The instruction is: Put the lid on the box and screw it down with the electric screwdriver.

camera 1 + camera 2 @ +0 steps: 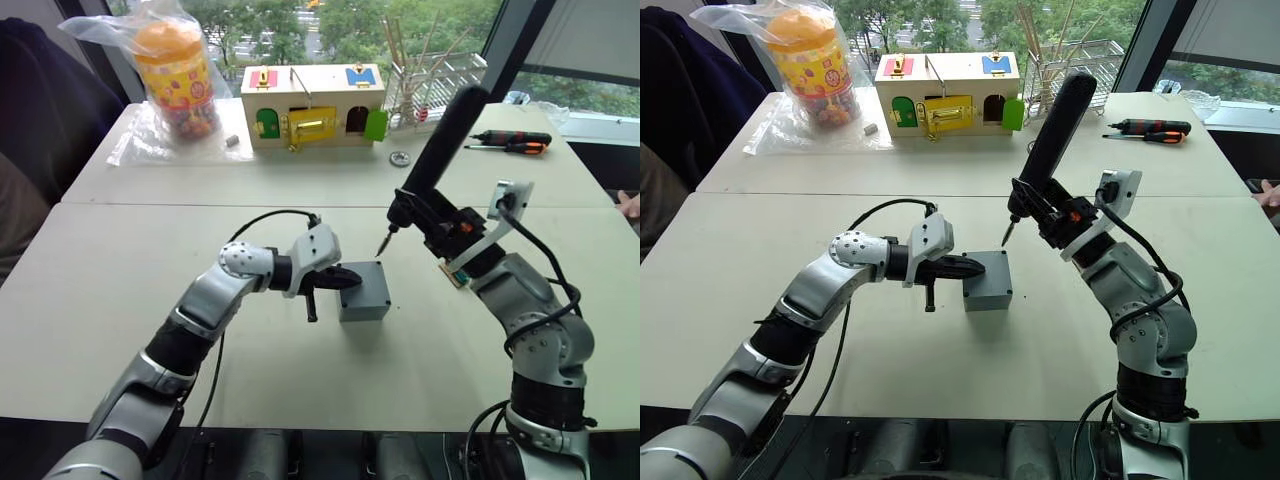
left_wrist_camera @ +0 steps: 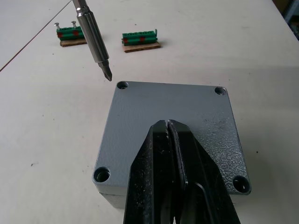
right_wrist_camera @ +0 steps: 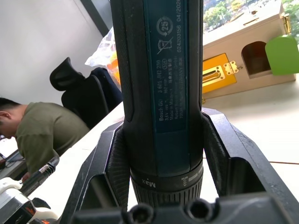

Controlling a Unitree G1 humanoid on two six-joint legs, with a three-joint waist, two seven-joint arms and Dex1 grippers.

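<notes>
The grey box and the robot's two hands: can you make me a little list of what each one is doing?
lid: sits on the box, screws sitting down in corner holes
left gripper: shut, fingers resting on the lid
right gripper: clamped around the electric screwdriver
bit tip: just above a far corner hole, not in it
table: two green strips lie beyond the box

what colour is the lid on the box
Grey, with a speckled texture; the lid shows best in the left wrist view.

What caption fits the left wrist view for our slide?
Shut left end effector presses on the lid atop the box while the electric screwdriver bit hovers near a corner screw hole.
</notes>
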